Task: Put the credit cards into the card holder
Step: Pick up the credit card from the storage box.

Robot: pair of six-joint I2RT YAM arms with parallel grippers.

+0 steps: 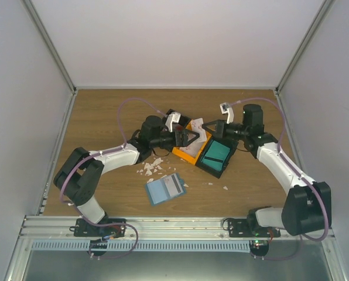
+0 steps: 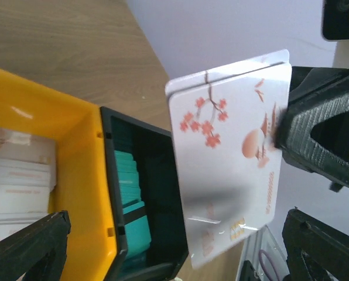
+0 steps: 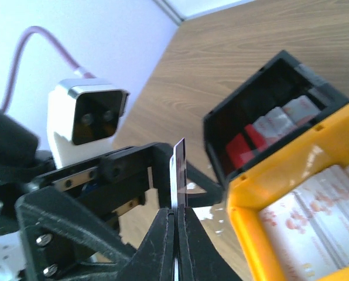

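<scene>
Precariously, right gripper [image 3: 175, 228] pinches stacked credit cards [image 2: 233, 158] by one edge; left gripper [image 1: 191, 138] gapes open; cards could slide apart short of the card holder [image 1: 164, 188].

Pale, evenly lit walls [image 1: 180, 41] close the wooden table [image 1: 104, 111] in at nine, twelve and three o'clock; a metal rail [image 1: 174, 225] runs along six.
</scene>
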